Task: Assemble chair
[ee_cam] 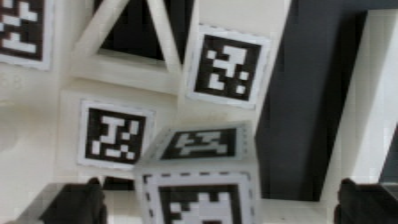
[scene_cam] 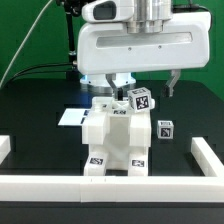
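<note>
The partly built chair [scene_cam: 112,140] is a chunky white block of joined parts with tags on its front, standing mid-table. A small white cube with a tag [scene_cam: 141,99] sits tilted at its top, toward the exterior view's right. My gripper [scene_cam: 146,88] hangs right over that cube. In the wrist view the cube [ee_cam: 201,195] lies between my two dark fingertips [ee_cam: 80,205], with a gap on each side. The jaws stand wide open, touching nothing. Tagged faces of the chair's slotted frame [ee_cam: 228,65] fill the left and middle of the wrist view.
A second small tagged cube [scene_cam: 165,128] lies on the black table at the chair's right in the exterior view. The marker board [scene_cam: 72,117] lies flat behind the chair's left. White border bars [scene_cam: 110,183] run along the front and both sides.
</note>
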Action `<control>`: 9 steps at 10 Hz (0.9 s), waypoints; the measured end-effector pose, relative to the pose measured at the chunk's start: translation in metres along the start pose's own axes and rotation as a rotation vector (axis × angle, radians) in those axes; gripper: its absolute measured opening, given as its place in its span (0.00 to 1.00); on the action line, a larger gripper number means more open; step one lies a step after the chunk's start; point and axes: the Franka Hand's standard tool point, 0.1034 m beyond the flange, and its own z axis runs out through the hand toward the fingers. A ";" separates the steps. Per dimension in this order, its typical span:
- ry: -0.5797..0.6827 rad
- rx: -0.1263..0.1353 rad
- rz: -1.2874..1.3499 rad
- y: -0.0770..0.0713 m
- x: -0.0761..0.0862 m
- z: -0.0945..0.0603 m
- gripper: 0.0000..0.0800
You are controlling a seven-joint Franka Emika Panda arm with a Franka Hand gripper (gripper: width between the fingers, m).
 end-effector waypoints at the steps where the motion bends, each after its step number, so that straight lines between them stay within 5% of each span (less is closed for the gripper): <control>1: 0.000 0.000 0.000 0.000 0.000 0.000 0.78; 3: 0.000 0.000 0.000 0.000 0.000 0.000 0.35; 9: 0.000 0.000 0.000 0.000 0.000 0.000 0.35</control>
